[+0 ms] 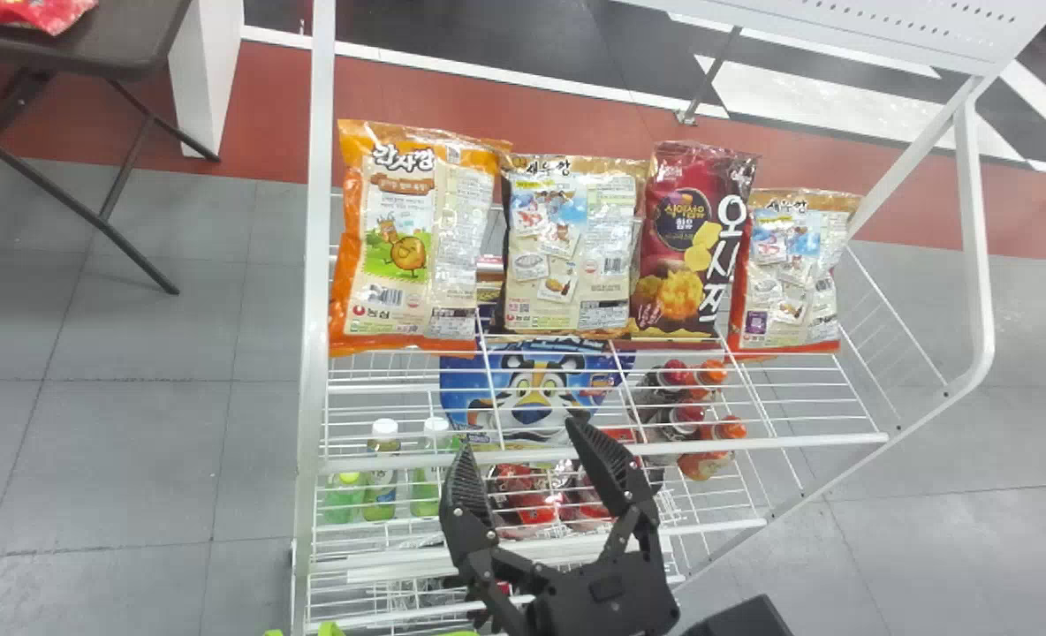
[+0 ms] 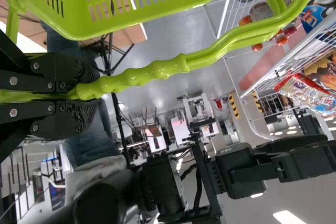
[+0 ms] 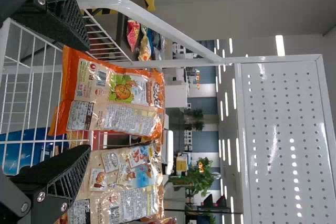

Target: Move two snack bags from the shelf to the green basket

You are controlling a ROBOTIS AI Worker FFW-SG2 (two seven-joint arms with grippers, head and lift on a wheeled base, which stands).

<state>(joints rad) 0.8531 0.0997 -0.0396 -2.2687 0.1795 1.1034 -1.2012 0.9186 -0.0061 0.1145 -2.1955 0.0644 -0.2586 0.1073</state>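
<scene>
My right gripper (image 1: 523, 468) stands open in front of the top shelf (image 1: 611, 449), below the snack bags in the head view. Four bags stand in a row: an orange bag (image 1: 417, 238), a beige bag (image 1: 567, 247), a dark red bag (image 1: 689, 243) and another beige bag (image 1: 792, 269). In the right wrist view the orange bag (image 3: 113, 98) lies beyond the right gripper (image 3: 84, 95), between its spread fingers, not touched. The left gripper (image 2: 86, 90) is shut on the handle of the green basket (image 2: 131, 9), whose edge (image 1: 329, 629) shows at the head view's bottom.
Lower shelves hold bottles (image 1: 382, 477), a blue tiger-face bag (image 1: 532, 389) and red packs (image 1: 527, 495). A white post (image 1: 315, 265) borders the rack's left side. A dark table (image 1: 108, 40) stands at the back left. A perforated panel (image 3: 283, 140) rises above the shelf.
</scene>
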